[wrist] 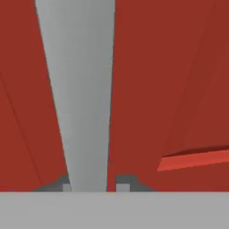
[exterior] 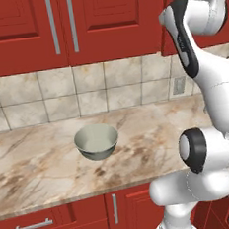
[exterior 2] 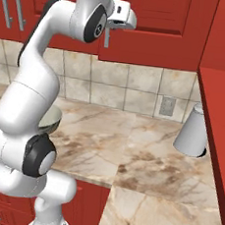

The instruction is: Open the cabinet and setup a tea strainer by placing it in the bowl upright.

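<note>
Red wooden single-door wall cabinet [exterior 2: 159, 26] hangs above the marble counter [exterior: 37, 163], its door slightly ajar. Up against its vertical silver bar handle [wrist: 80, 89] sits the robot's two-finger gripper [wrist: 89, 184], a fingertip either side of the bar, clasping it. Down on the counter, well apart, rests the deep grey-green metal bowl [exterior: 96, 142].

Beige tiled backsplash [exterior: 60, 94], marble-patterned counter [exterior: 37, 163], red base cabinets [exterior: 57, 223], wall outlet [exterior 2: 167, 106]
</note>
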